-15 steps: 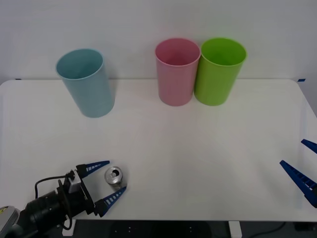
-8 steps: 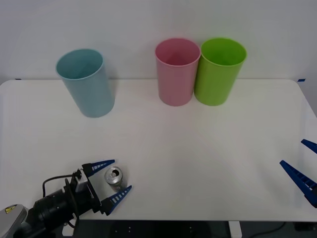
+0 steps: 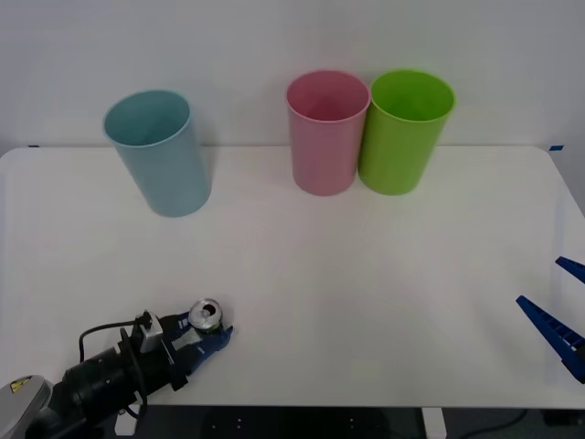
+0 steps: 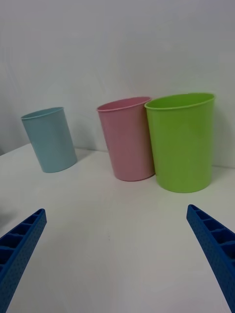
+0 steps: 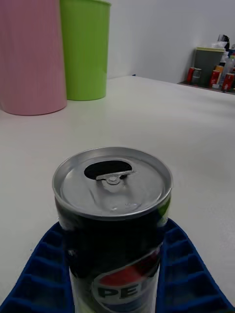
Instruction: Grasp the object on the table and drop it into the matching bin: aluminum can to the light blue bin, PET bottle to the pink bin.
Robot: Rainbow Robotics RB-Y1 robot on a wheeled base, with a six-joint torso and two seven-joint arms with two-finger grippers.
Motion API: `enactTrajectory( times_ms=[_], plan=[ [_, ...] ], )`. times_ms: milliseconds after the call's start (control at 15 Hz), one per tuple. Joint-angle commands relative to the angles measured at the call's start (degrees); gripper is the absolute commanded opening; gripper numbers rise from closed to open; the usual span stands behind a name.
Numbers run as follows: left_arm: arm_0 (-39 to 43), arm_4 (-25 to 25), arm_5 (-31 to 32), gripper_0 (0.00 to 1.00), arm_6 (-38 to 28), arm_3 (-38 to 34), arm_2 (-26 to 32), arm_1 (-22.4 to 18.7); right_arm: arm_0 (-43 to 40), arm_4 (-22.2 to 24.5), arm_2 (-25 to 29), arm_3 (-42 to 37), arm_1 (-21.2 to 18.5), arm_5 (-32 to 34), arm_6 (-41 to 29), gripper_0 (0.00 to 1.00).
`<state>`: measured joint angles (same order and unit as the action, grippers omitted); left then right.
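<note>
While ribbed blue left pincer (image 3: 203,331) grips shiny-topped cylindrical aluminum can (image 5: 113,221).

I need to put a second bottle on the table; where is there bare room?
The wide middle of the table, between the bins and the front edge, is bare. So is the gap between the light blue bin and pink bin. The front-left corner is crowded: left gripper, aluminum can.

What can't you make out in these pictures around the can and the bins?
- Front view: the can's body is hidden by the left claw shut around it.
- Left wrist view: the can's label is cut off by the picture's edge and flanked by the blue fingers.
- Left wrist view: the pink bin is cut off by the edge.
- Front view: the right claw, open by the table's right edge, is cut off.
</note>
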<state>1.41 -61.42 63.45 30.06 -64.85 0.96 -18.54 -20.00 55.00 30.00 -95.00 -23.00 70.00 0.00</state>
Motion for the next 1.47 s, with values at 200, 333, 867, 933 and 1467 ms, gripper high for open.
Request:
enactTrajectory(
  times_ms=[200, 333, 867, 933, 1467],
  plan=[
    [0.09, 0.34, 0.01, 0.0, 0.0, -0.01, 0.71, 0.0, 0.0, 0.0, 0.0, 0.0, 0.0, 0.0, 0.0, 1.0],
    [0.09, 0.51, 0.01, 0.0, 0.0, -0.18, 1.51, -0.18, 0.0, 0.0, 0.0, 0.0, 0.0, 0.0, 0.0, 1.0],
    [0.35, 6.58, 0.01, 0.0, -2.55, -2.56, 5.72, -2.02, 0.0, 0.0, 0.0, 0.0, 0.0, 0.0, 0.0, 1.0],
    [0.53, 6.93, 0.01, 0.0, -2.9, -3.08, 6.34, -2.02, 0.0, 0.0, 0.0, 0.0, 0.0, 0.0, 0.0, 1.0],
    [4.66, 8.16, -3.51, 0.0, -14.94, -14.77, 11.61, -1.94, 0.0, 0.0, 0.0, 0.0, 0.0, 0.0, 0.0, 1.0]
  ],
)
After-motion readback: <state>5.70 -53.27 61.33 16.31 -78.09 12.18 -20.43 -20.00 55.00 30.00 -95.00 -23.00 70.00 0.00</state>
